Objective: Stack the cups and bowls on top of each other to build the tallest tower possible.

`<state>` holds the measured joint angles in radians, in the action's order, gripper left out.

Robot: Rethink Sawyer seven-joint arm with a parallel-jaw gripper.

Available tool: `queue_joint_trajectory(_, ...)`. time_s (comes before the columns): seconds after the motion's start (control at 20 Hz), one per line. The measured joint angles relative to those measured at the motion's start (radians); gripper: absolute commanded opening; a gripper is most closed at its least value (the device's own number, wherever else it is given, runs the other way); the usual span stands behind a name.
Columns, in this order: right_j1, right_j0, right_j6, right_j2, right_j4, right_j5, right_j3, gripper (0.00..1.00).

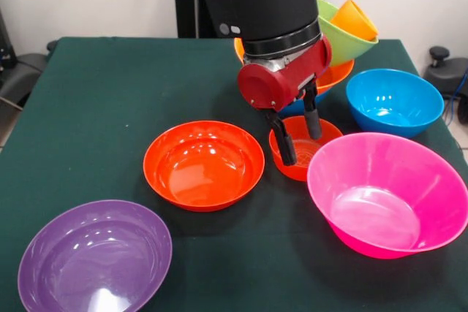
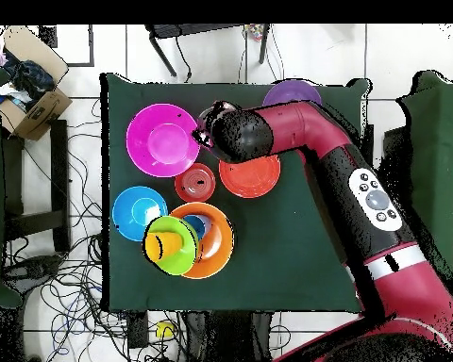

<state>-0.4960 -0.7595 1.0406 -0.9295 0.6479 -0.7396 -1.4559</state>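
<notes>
- Where the front view looks across the green counter, the gripper hangs with its fingers spread apart, both fingertips well above the table and outside the small red-orange bowl, clasping nothing.
- The tower stands behind the arm: an orange bowl, a blue one within, and a tilted lime green bowl with an orange cup.
- Seen from overhead, the tower sits just beside a lone blue bowl; the pink bowl, purple bowl and wide red-orange bowl lie apart.
</notes>
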Motion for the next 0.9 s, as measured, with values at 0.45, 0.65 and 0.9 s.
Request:
queue_joint_trajectory(0.45, 0.001, 0.0, 0.0, 0.007, 0.002, 0.0, -0.002, 1.0)
queue_joint_trajectory(0.65, 0.001, 0.0, 0.0, 0.011, 0.002, 0.0, -0.005, 1.0)
queue_joint_trajectory(0.9, 0.001, 0.004, 0.0, 0.024, 0.002, 0.0, -0.008, 1.0)
